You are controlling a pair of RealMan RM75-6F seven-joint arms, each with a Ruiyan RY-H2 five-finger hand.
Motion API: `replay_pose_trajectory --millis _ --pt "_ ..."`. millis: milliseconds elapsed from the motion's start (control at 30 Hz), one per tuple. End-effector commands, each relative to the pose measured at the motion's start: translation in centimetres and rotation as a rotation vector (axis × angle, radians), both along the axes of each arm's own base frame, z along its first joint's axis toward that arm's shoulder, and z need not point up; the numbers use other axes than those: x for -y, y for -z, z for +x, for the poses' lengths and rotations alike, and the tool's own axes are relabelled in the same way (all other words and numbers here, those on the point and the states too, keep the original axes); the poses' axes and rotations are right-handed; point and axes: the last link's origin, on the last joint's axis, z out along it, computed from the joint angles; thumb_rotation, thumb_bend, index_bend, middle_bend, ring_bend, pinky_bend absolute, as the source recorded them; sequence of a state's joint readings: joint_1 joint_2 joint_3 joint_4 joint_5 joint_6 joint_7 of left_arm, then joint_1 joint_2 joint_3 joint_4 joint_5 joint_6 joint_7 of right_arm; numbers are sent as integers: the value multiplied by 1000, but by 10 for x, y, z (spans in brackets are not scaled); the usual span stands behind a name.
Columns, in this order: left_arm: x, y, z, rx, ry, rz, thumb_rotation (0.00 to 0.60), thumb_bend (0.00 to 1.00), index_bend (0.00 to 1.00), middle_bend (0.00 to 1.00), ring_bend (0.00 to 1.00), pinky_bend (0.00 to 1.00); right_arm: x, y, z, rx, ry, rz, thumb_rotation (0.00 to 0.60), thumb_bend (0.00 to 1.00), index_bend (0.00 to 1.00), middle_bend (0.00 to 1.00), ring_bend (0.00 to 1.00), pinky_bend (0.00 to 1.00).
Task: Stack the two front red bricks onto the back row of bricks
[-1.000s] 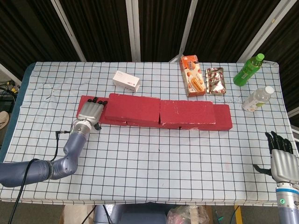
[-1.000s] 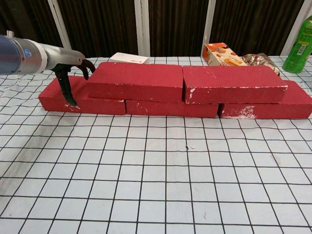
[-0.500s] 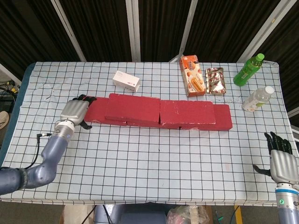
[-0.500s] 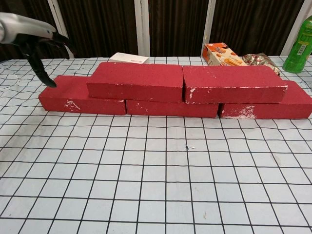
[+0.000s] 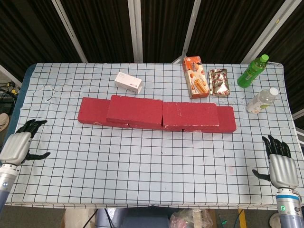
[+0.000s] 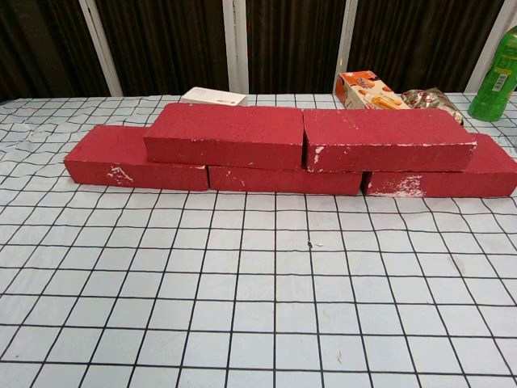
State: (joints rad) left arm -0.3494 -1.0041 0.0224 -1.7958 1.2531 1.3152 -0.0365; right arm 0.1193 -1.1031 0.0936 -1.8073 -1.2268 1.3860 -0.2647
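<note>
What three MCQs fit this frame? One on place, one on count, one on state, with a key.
1. Where is the white box?
A. behind the bricks
B. in front of the bricks
C. on top of the bricks

2. How many bricks lie on the upper layer?
A. one
B. two
C. four

3. What is the left hand doing?
A. gripping a brick
B. pressing the box
C. holding nothing

Key: 1 A, the box lies past the brick row toward the table's far edge. 2 B, left top brick and right top brick rest across the bottom row. 3 C, it sits at the table's left edge, fingers apart, away from everything.
</note>
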Motion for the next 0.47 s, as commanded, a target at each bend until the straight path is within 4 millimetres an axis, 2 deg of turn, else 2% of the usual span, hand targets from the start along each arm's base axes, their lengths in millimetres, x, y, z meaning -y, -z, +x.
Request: replay_pose_trajectory --millis 33,167,467 --pt "25 6 -20 11 17 38 600 0 149 98 57 160 -1 0 2 0 -11 -2 600 154 48 0 0 0" --pt "37 10 -31 -39 25 76 600 0 149 54 27 144 -4 0 5 -3 -48 -2 600 154 41 0 0 0" --pt "48 13 -29 -129 30 145 600 0 149 41 27 144 -6 2 10 -6 -110 -12 600 154 25 0 0 0"
